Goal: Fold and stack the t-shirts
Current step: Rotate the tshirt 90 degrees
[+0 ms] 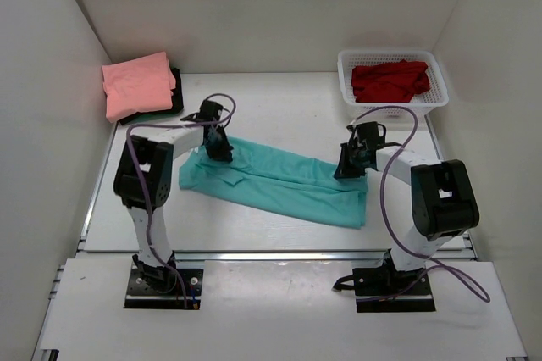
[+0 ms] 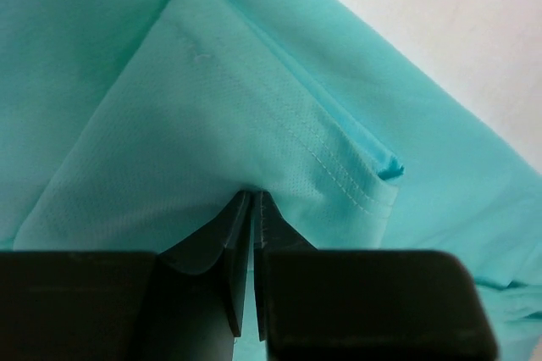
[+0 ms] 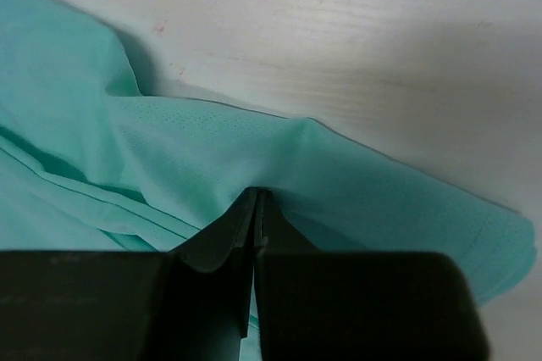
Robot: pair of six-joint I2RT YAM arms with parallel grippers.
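Observation:
A teal t-shirt (image 1: 279,183) lies folded into a long band across the middle of the table. My left gripper (image 1: 222,151) is at its far left end, shut on a fold of the teal cloth (image 2: 212,124) by a stitched sleeve hem (image 2: 356,176). My right gripper (image 1: 349,168) is at the band's far right edge, shut on a raised ridge of the same shirt (image 3: 212,158). A folded salmon pink t-shirt (image 1: 137,83) rests on a very dark t-shirt (image 1: 177,90) at the back left. A red t-shirt (image 1: 389,80) lies crumpled in the basket.
A white mesh basket (image 1: 440,94) stands at the back right corner. White walls close in the table on the left, back and right. Bare white tabletop (image 3: 381,39) lies just beyond the shirt's far edge.

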